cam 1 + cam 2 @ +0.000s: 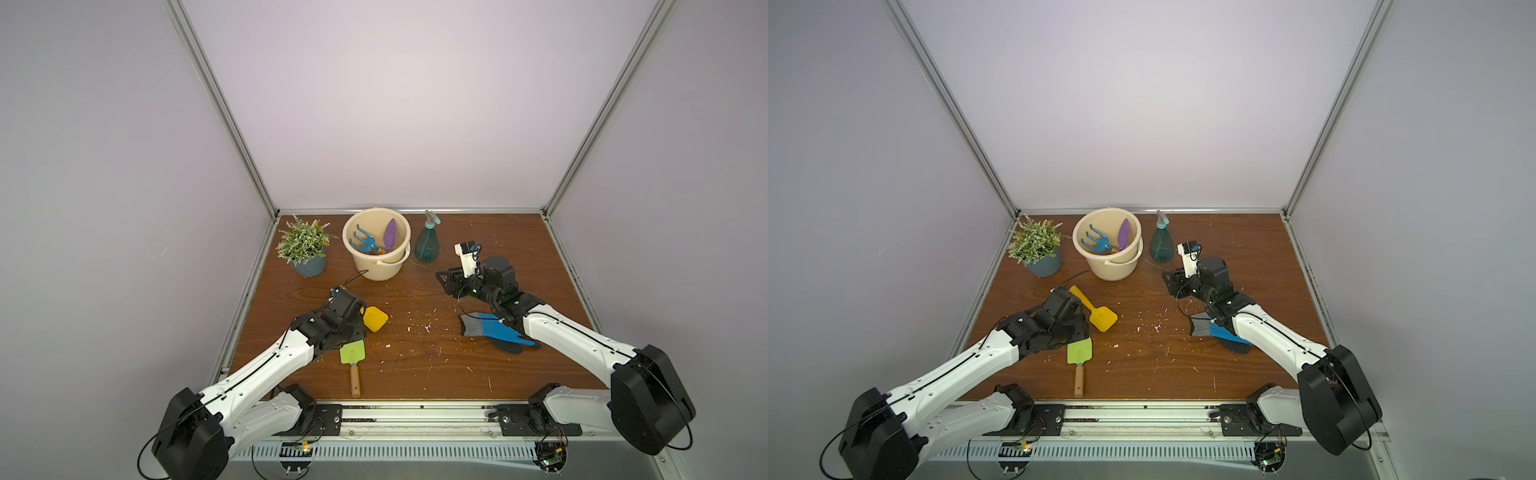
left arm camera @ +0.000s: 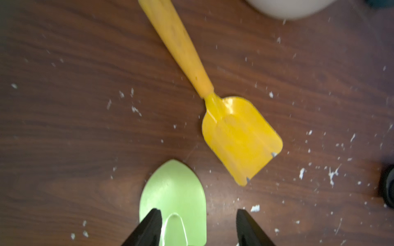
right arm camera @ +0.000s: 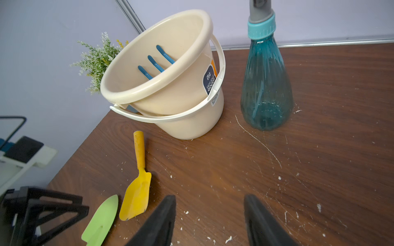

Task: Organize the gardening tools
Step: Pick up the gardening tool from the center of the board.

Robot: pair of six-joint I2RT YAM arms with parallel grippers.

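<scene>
Left gripper (image 2: 199, 230): jaws apart, nothing held. It hangs low over the blade of the green trowel (image 2: 172, 198), one finger (image 2: 149, 230) overlapping the blade; contact unclear. The green trowel lies flat on the counter (image 1: 415, 374), left of centre, its wooden handle pointing at the near edge. The yellow scoop (image 2: 238, 136) lies flat just beyond it, close but not touching, with its handle angled far-left toward the potted plant.

The bucket stands upright at the far centre with the blue fork (image 1: 362, 241) and purple trowel (image 1: 390, 235) inside, heads up. The spray bottle (image 3: 266, 89) stands upright just right of the bucket. A potted plant (image 1: 305, 245) sits left of the bucket.

Right gripper (image 3: 211, 223): open about halfway and empty, over bare counter near the spray bottle, facing the bucket. A blue-grey glove (image 1: 494, 330) lies on the right, partly under the right arm. White flecks are scattered on the counter.
</scene>
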